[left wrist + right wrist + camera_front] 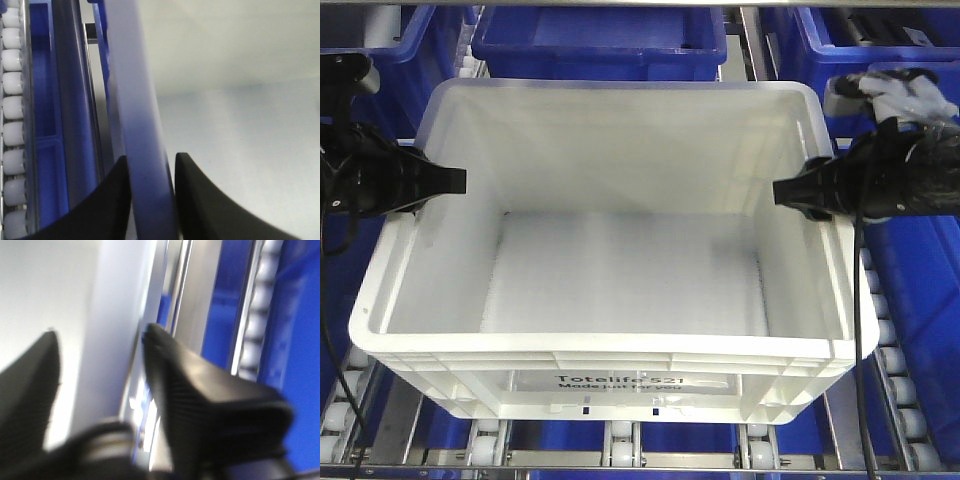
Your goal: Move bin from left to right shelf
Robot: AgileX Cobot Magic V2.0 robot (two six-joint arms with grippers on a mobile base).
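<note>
The white bin (620,345) sits on the shelf rollers, its black print facing me and nothing inside it. My left gripper (458,181) reaches over the bin's left wall. In the left wrist view the left gripper (150,157) has its two black fingers pressed on either side of the rim (135,100). My right gripper (780,190) reaches over the right wall. In the blurred right wrist view the right gripper (97,331) straddles the rim (120,315): the outer finger lies against it, and a bright gap shows beside the inner finger.
Dark blue bins stand behind (600,40) and to the right (920,280) of the white one. White rollers (620,455) run under it. Roller tracks (12,100) (260,325) and metal shelf rails flank both walls closely.
</note>
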